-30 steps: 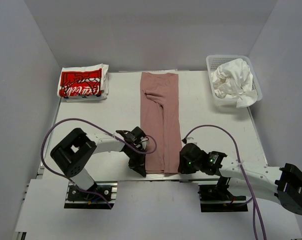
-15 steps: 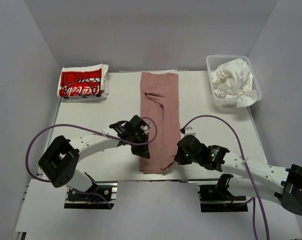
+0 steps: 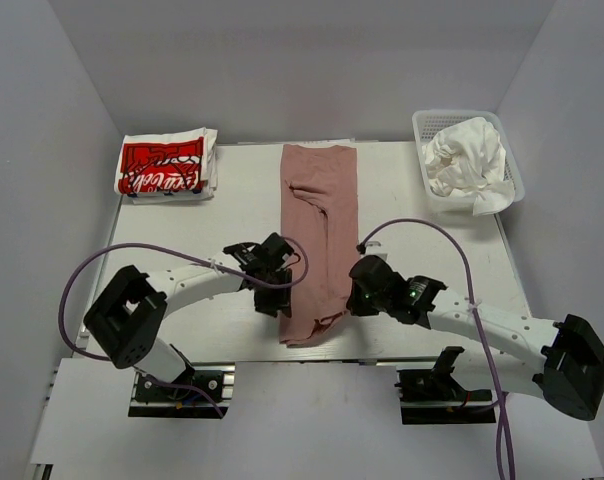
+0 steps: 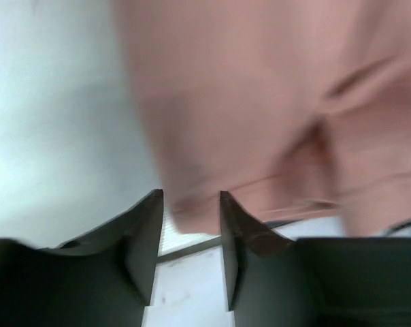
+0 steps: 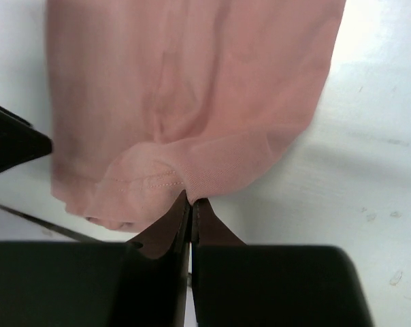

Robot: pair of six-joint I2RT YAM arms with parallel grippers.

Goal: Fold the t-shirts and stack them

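Right wrist view showed the right gripper [image 5: 190, 199] with its jaws pressed together on the near hem of the dusty-pink cotton t-shirt [image 5: 192, 88]. The left gripper [image 4: 190, 199] stood with jaws apart, the cloth only at their tips. A second earlier both grippers sat lower, at the flat 6 o'clock hem. That hem was now lifted, bunched and drawn toward 12 o'clock. Judgement: the fold had begun, but with the left corner loose it could land skewed. The shirt lay down the centre of the white table [image 3: 182, 240]. At 10 o'clock lay a folded white t-shirt with red logo print [image 3: 162, 167]. At 2 o'clock a white plastic mesh basket [image 3: 460, 114] held crumpled white t-shirts [image 3: 467, 160].
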